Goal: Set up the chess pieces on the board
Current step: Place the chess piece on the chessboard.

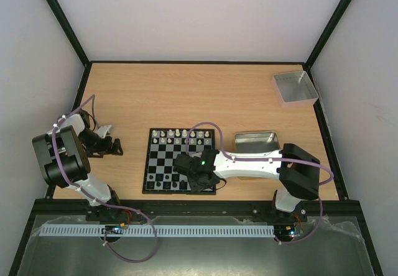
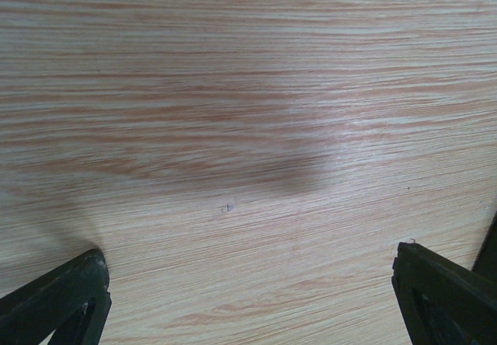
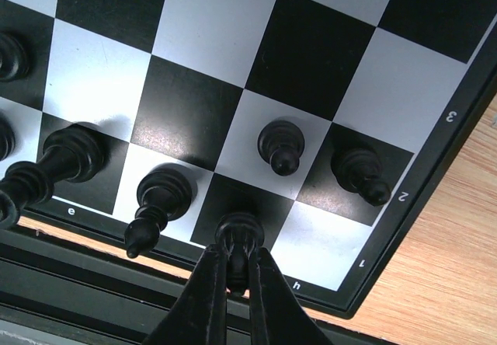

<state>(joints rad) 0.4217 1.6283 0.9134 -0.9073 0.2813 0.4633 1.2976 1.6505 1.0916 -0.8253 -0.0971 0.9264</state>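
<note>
The board (image 1: 163, 159) lies at the front of the table, with white chess pieces (image 1: 180, 137) filling its far rows and black ones (image 1: 160, 181) along its near edge. My right gripper (image 1: 198, 178) reaches over the board's near right corner. In the right wrist view, the right gripper (image 3: 237, 271) is shut on a small black piece (image 3: 239, 232) whose base stands on a dark back-row square. A black bishop (image 3: 155, 199) and two black pawns (image 3: 281, 147) (image 3: 359, 172) stand close by. My left gripper (image 1: 115, 145) hovers left of the board, open (image 2: 248, 294) over bare wood, holding nothing.
A shallow metal tin (image 1: 255, 142) sits just right of the board, partly under the right arm. A grey square tray (image 1: 295, 87) is at the far right corner. Black frame rails edge the table.
</note>
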